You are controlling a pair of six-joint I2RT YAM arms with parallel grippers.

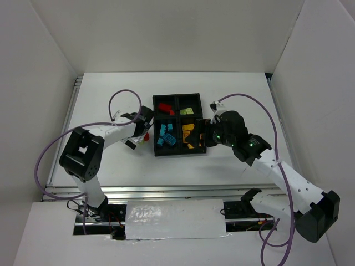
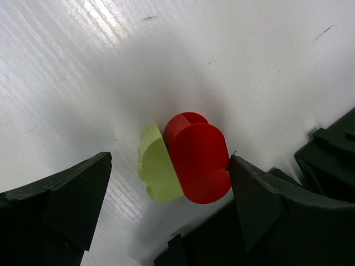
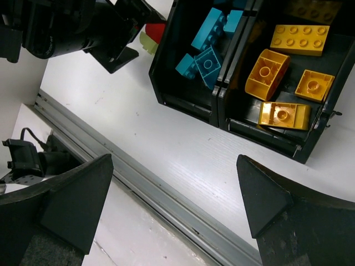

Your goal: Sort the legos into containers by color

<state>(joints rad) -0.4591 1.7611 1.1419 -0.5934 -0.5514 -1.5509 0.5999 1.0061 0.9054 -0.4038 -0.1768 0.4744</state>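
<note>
The white desk (image 1: 111, 160) holds a black tray (image 1: 176, 96) with sorted legos (image 3: 267, 72) in its four boxes. A red lego (image 2: 199, 163) and a green lego (image 2: 158, 166) lie touching on the desk just beside the tray's left wall. The left pincer (image 2: 169, 183) is wide open around both and grips nothing, and the right pincer (image 3: 175, 166) hangs open by the tray's right side. These legos look light, hard and slippery, so I would pinch just one by its two flat sides.
</note>
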